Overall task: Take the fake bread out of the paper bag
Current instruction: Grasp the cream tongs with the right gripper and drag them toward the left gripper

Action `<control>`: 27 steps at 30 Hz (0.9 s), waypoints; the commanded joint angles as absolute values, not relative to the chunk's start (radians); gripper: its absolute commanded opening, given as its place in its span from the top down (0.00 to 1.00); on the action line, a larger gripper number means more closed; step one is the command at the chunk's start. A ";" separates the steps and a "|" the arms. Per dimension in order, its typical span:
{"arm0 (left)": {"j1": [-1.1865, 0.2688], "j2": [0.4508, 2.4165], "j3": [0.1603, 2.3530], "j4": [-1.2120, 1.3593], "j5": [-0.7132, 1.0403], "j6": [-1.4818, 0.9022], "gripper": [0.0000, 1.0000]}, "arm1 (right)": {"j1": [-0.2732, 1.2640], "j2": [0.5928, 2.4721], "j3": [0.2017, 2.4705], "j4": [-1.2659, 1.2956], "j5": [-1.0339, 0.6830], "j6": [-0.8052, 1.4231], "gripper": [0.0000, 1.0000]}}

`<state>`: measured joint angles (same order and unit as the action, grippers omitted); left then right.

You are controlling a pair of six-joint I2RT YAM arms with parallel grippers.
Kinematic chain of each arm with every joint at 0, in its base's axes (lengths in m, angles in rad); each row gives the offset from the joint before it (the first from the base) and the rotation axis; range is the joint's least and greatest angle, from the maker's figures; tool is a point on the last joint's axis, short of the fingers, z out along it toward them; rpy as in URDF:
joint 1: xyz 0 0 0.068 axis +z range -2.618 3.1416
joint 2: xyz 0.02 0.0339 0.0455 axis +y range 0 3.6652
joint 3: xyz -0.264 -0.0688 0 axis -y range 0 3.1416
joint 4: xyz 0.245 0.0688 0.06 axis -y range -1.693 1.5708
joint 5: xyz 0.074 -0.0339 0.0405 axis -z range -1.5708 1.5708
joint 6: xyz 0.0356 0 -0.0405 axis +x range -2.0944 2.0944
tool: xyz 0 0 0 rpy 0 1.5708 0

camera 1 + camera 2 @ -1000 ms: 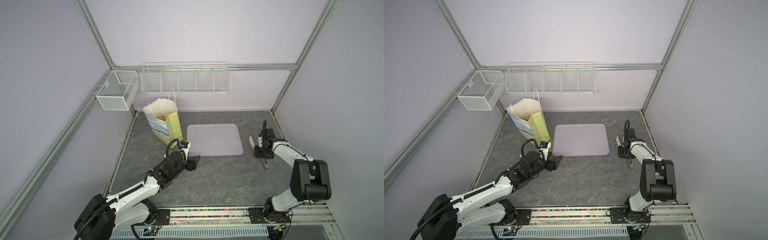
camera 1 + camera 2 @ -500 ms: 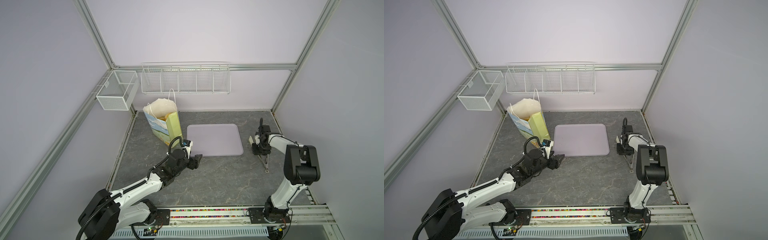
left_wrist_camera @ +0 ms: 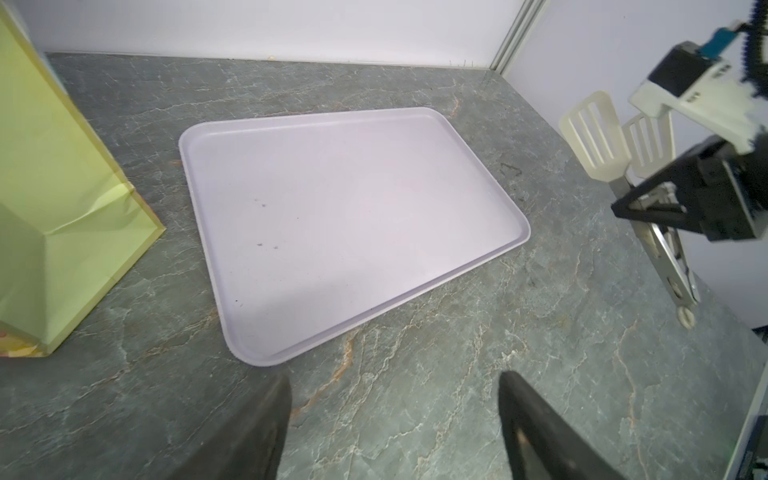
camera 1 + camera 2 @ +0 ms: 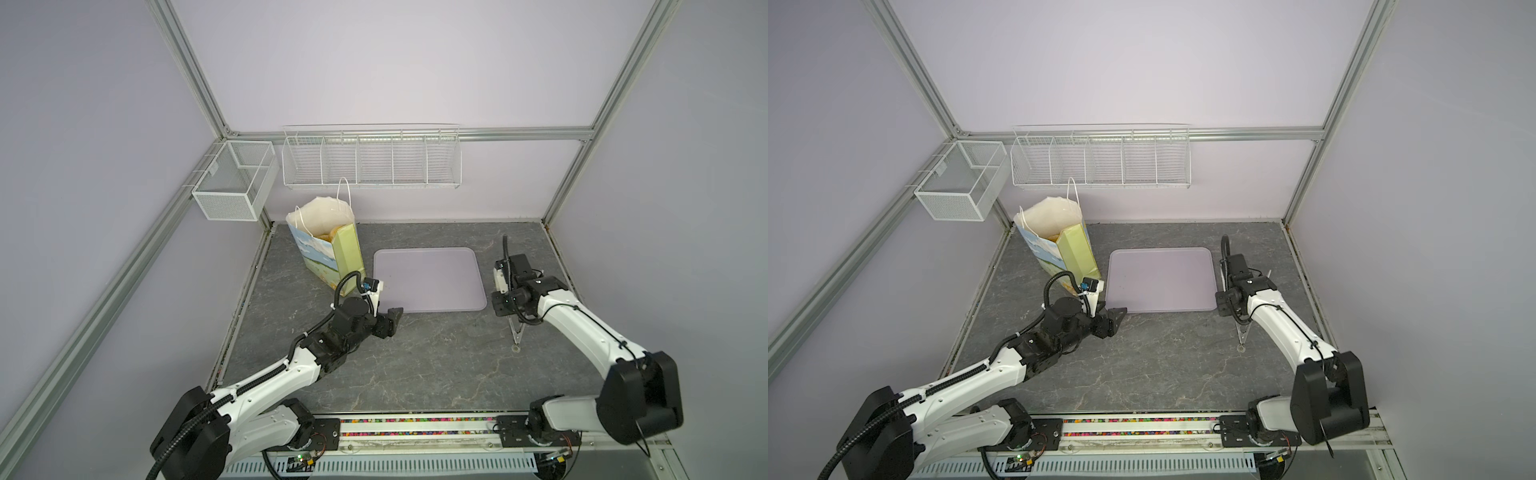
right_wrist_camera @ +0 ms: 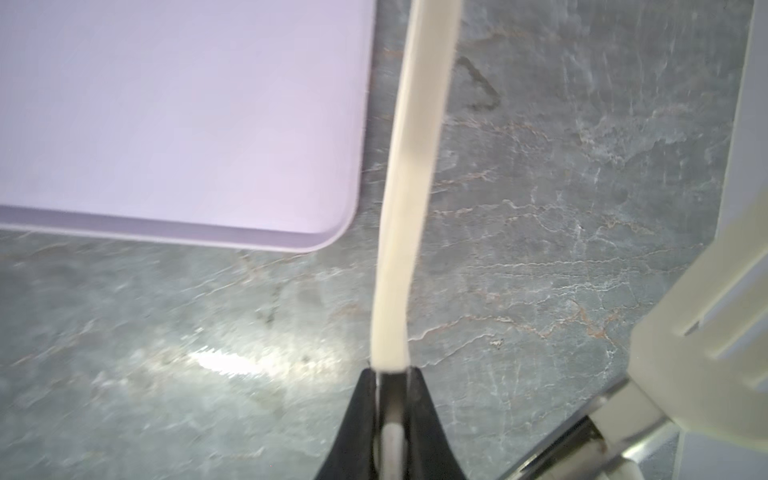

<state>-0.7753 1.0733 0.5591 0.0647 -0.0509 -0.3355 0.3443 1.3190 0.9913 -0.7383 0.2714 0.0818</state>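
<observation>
Grey marbled tabletop (image 4: 415, 365) carries the paper bag (image 4: 332, 253), which stands upright at the rear left with its mouth open and one white cord handle raised. The fake bread (image 4: 327, 237) is inside the bag and shows only as a patch of orange-yellow just within the mouth in a top view. Individual pieces cannot be counted. A lavender tray (image 4: 428, 278) lies flat to the right of the bag, near it but apart. The left gripper (image 4: 394, 320) sits low near the tray's front left corner, forward of the bag, with its jaws wide apart over bare tabletop. The right gripper (image 4: 505, 307) is just beside the tray's right edge, with its jaws closed tight on a pair of metal tongs (image 4: 515, 332) with cream slotted heads. In the right wrist view one cream head of the tongs (image 5: 407, 199) runs out from between the closed fingers, and the second head lies outside them. The hinge end of the tongs points toward the front of the table. Whether it touches the surface cannot be told.
</observation>
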 commanded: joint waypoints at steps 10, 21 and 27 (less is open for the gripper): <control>-0.650 0.817 0.578 -0.373 -0.112 -0.700 0.22 | 1.097 1.581 1.109 -0.781 0.383 0.321 0.92; -0.611 0.598 0.511 -0.580 -0.119 -0.795 0.24 | 1.206 1.881 1.219 -0.631 0.242 0.254 0.77; -0.611 0.634 0.478 -0.502 -0.060 -0.805 0.25 | 1.209 1.788 1.169 -0.638 0.259 0.274 0.48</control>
